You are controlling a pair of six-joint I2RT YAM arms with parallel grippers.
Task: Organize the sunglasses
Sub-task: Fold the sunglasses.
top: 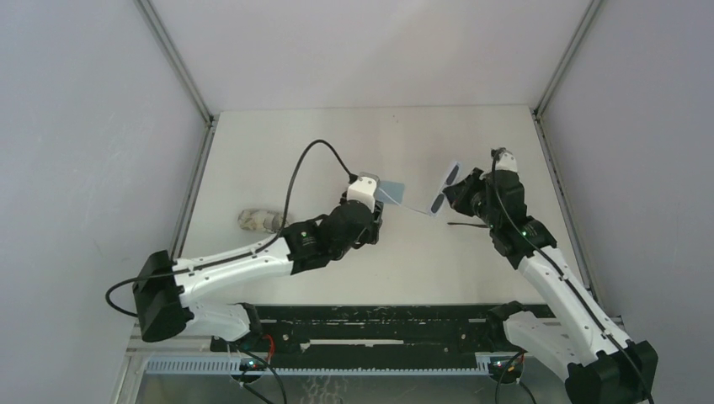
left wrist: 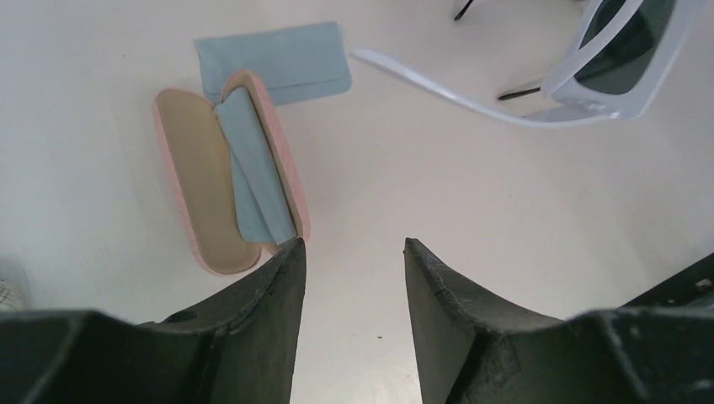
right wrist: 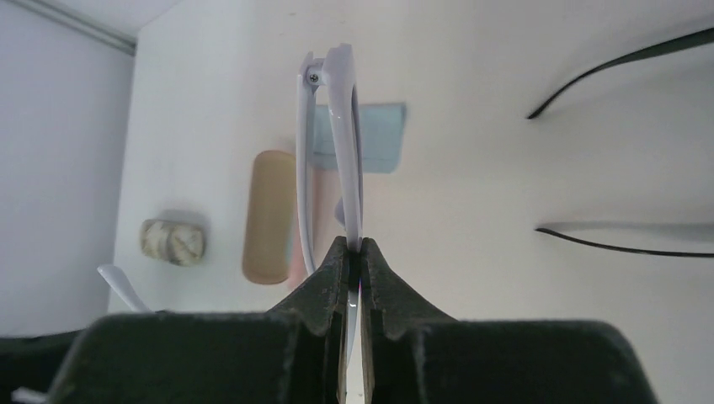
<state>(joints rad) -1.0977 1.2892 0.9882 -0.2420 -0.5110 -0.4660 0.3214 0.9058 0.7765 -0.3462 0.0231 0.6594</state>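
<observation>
My right gripper (top: 457, 192) (right wrist: 354, 244) is shut on white-framed sunglasses with dark lenses (top: 444, 187) (right wrist: 343, 126) and holds them above the table; they also show at the top right of the left wrist view (left wrist: 589, 94). Thin black temple arms of a black-framed pair (right wrist: 623, 59) lie on the table to the right of my right gripper, and show faintly below it in the top view (top: 465, 224). My left gripper (top: 375, 217) (left wrist: 354, 248) is open and empty, just right of an open pink case (left wrist: 198, 177) with a light-blue cloth (left wrist: 253, 168) in it.
A second light-blue cloth (left wrist: 286, 59) (top: 391, 192) lies flat behind the pink case. A grey-patterned case (top: 257, 220) (right wrist: 173, 241) lies near the left wall. Side walls close in the table at left and right.
</observation>
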